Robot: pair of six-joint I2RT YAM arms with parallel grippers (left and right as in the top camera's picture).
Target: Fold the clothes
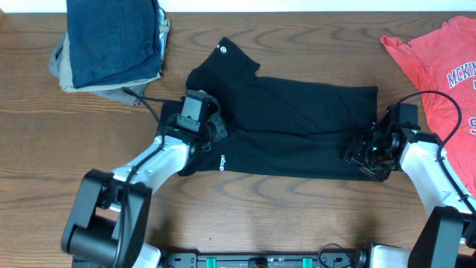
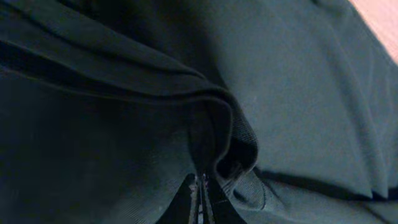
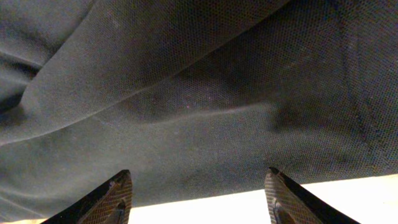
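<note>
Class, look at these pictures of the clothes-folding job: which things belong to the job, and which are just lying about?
Belongs to the job:
- black T-shirt, pinched by the shut left gripper, with the open right gripper over its edge
- coral-red T-shirt, spread unfolded

Lying about:
- folded blue denim stack, already neat
- grey garment under it

Brown wooden table (image 1: 297,216). Black T-shirt (image 1: 297,126) spread across middle. Coral-red T-shirt (image 1: 439,59) far right. Folded pile (image 1: 111,37), denim-blue on top, far left.

White arm shells (image 1: 160,158), black joints (image 1: 97,223), looping black cables (image 1: 430,91), dark tapered jaws
</note>
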